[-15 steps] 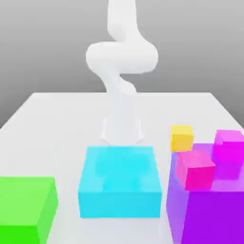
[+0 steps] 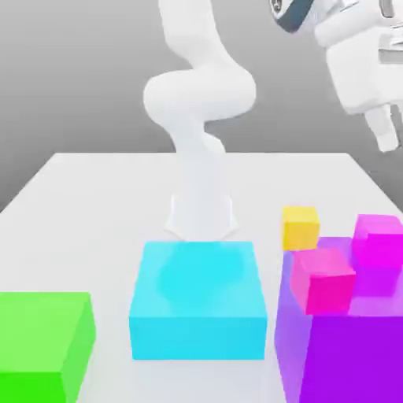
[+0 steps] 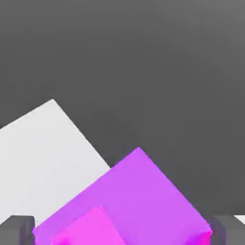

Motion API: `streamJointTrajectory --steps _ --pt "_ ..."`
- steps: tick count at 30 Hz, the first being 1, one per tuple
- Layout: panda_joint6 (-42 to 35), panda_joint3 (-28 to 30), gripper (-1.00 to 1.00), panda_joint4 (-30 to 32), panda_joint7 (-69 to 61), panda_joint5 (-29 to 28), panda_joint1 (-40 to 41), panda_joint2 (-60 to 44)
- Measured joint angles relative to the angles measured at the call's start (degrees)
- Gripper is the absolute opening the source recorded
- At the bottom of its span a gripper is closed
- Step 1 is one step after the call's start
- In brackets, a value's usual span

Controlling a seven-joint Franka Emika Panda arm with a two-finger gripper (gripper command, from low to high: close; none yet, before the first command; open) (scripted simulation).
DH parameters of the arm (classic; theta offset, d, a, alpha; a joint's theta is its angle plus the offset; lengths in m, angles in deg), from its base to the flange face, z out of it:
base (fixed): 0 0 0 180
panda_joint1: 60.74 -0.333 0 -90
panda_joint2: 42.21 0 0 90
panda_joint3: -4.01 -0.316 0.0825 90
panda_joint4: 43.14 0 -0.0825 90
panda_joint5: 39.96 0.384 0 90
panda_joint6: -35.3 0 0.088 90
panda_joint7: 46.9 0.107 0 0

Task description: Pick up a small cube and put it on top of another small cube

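On the white table (image 2: 94,205), in the exterior view, a large green block (image 2: 43,338) is seen at the near left corner. A large flat cyan block (image 2: 197,303) is set by the middle of the near edge, and the white arm's base (image 2: 201,208) is planted just behind it, nearer the table's centre. Toward the right edge, a small yellow cube (image 2: 300,227) is found on the back left corner of a large purple block (image 2: 346,354) that occupies the near right corner. Two more cubes are carried on top of that purple block: a pink cube (image 2: 323,279) nearer the cyan block, and a magenta cube (image 2: 378,248) toward the table's right edge, the two being apart, with a clear gap between them.

The pincer (image 2: 386,140) is held high above the right side of the table, well clear of everything, roughly over the magenta cube. Its fingers (image 3: 17,230) are spread wide apart in the hand view, with nothing gripped between them; the purple block and the pink cube are seen below.

The small cubes lie on the purple block, well below the pincer.
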Motion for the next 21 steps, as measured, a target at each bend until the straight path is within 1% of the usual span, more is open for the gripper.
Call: streamJointTrajectory --steps 3,7,9,12,13,15,17,20,21 --pt "3.69 -1.27 0.0 3.32 -7.24 1.85 -4.93 -4.92" --pt "8.94 -4.29 0.0 9.21 -16.1 1.92 -10.37 -11.7" --pt "10.64 -5.75 0.0 12.75 -17.62 -0.95 -11.28 -13.69" --pt "12.41 -7.59 0.0 18.24 -17.09 -7.63 -11.37 -15.52" --pt "13.59 -7.59 0.0 18.92 -16.49 -9.38 -11.36 -16.91" --pt "16.64 -6.66 0.0 18.98 -14.94 -12.34 -11.89 -20.56" --pt "19.95 -4.44 0.0 18.45 -13.07 -15.14 -13.28 -24.6" --pt "25.07 -0.69 0.0 17.43 -11.56 -17.16 -16.57 -30.78" --pt "26.29 0.03 -1.0 17.19 -11.42 -17.31 -17.26 -32.22"
